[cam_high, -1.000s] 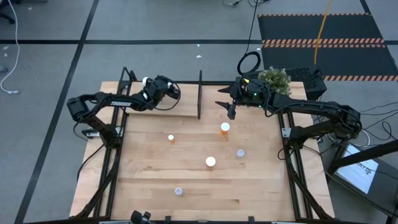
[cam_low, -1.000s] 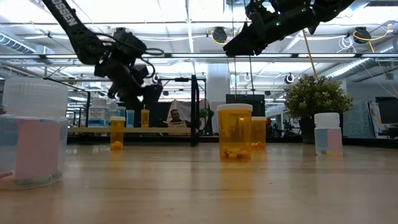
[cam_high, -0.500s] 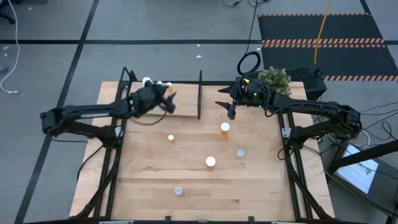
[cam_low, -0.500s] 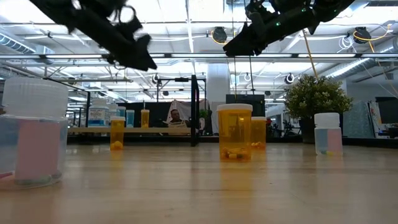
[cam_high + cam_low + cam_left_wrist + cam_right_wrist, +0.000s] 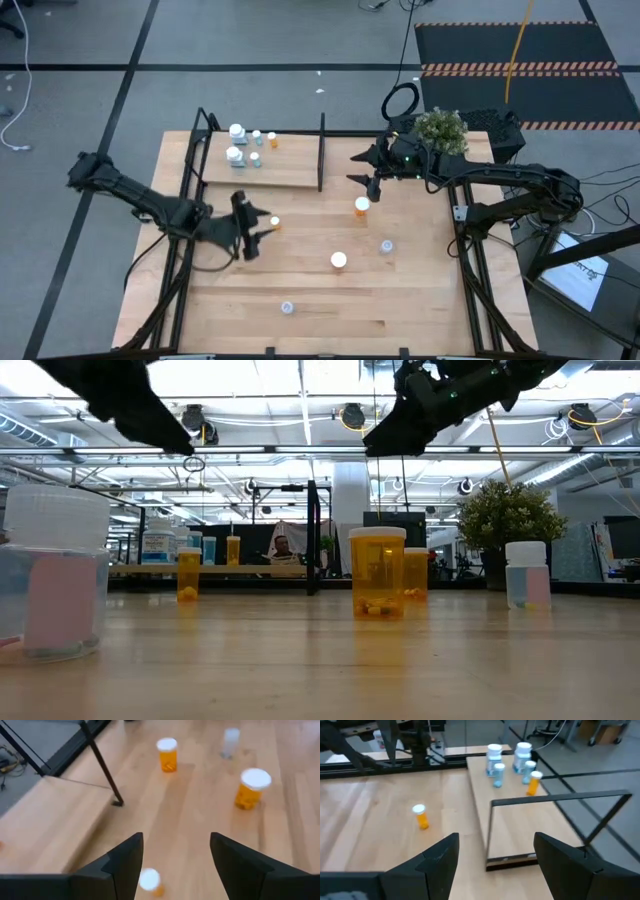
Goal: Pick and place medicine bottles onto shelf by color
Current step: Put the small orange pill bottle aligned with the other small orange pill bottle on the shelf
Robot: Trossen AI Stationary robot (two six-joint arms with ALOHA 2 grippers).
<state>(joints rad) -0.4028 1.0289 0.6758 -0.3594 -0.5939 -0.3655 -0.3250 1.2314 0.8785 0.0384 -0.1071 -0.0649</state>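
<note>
Scattering across my wooden table (image 5: 420, 300) are small medicine bottles: three orange ones with white caps, at (image 5: 274, 223), (image 5: 361, 207) and (image 5: 338, 261), and two pale ones at (image 5: 386, 246) and (image 5: 287, 308). On the shelf (image 5: 290, 172) at the far left stand four pale bottles (image 5: 236, 132) and one orange bottle (image 5: 271, 140), left of the black divider (image 5: 321, 150). My left gripper (image 5: 254, 226) hovers open and empty beside the left orange bottle. My right gripper (image 5: 364, 167) hangs open and empty right of the divider. Only the low view shows a potted plant (image 5: 505, 520) side-on.
</note>
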